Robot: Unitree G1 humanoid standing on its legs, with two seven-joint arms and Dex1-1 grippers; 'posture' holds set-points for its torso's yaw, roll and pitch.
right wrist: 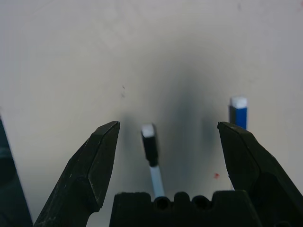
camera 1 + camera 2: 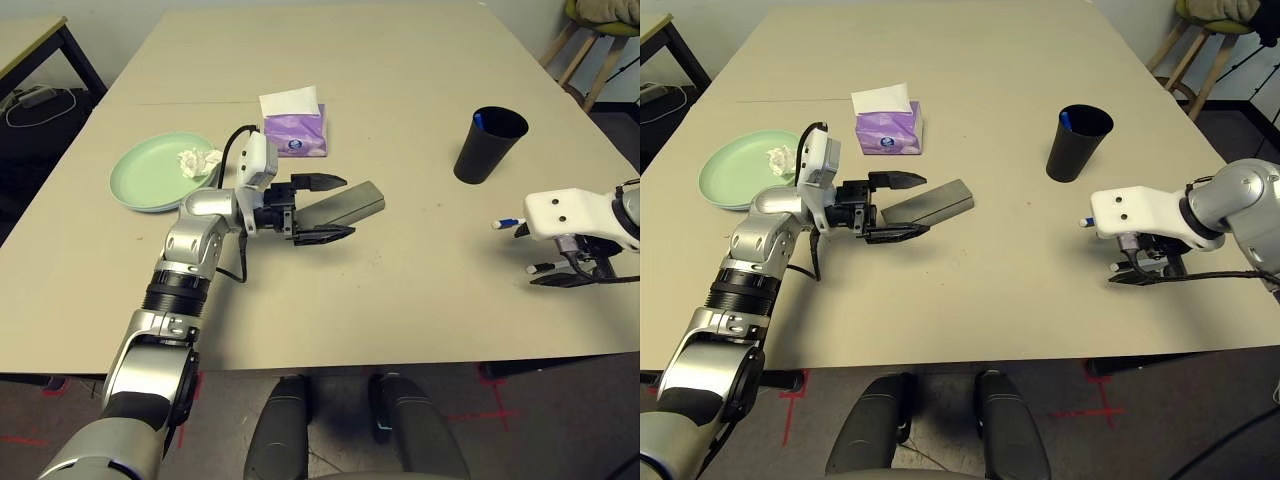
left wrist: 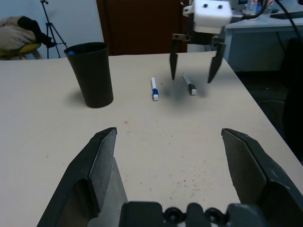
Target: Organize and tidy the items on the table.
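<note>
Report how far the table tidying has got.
Looks done: crumpled tissue on the green plate; something blue already stands in the black cup. In hand: nothing; left gripper open beside the grey case, right gripper open over two markers. Left: markers, case.

My table [image 2: 420, 270] has a smooth beige top, matt, looks like laminate, w/ a few small dark specks. The black cup [image 2: 488, 146] looks like matt plastic (inside there is something blue, cannot tell what). The pale green plate [image 2: 150, 175] is smooth w/ a soft sheen, and on it lies a crumpled white tissue [image 2: 197, 161], soft paper. The purple tissue pack [image 2: 294, 133] is printed plastic film, a white paper sheet standing out of the top. The grey glasses case [image 2: 345, 206] looks hard and matt. My left gripper [image 2: 330, 208] has black matt plastic fingers; my forearms are silver, brushed metal approx. My right gripper [image 2: 570, 272] carries a glossy white plastic housing. Two markers [image 3: 155, 88] have plastic barrels.
</note>
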